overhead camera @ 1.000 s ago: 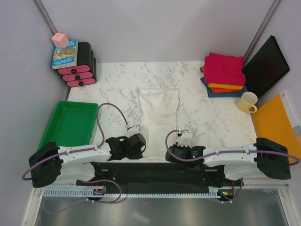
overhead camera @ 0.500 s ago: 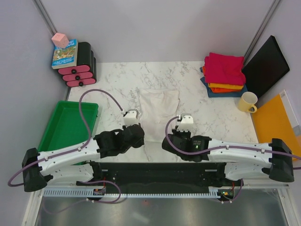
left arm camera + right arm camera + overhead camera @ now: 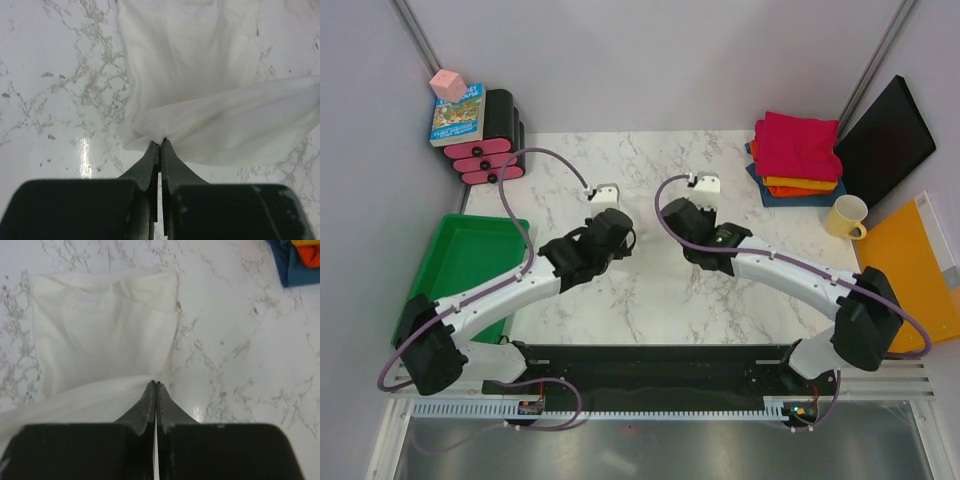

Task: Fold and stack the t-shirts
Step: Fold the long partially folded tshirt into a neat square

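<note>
L gripper (image 3: 160, 141) is closed, tips pinching a bunched bit of the off-white tee (image 3: 200, 70) at its edge. R gripper (image 3: 155, 384) is closed too, nipping the same tee, w/ cloth draping off to its left. The tee sits mid-counter (image 3: 720, 300), nearer the far edge, btwn the two wrists. Key relation: the flat part of the tee lies straight ahead of both grippers, toward the far edge. The pinched edge hangs as a lifted band running crosswise btwn them, parallel to that edge. Prob mid-fold: held edge likely needs to go fwd over the flat part, both arms evenly or the band skews. Arms look abt equally close to the tee; R arm is nearer the folded stack (image 3: 798, 148) at the far right corner, so the later stacking prob falls to R. Top view gives arm layout and stack, but the tee is nearly lost against the marble and under the wrists. Wrist views show both pinches and the lifted layer; only R wrist catches the stack's corner.
</note>
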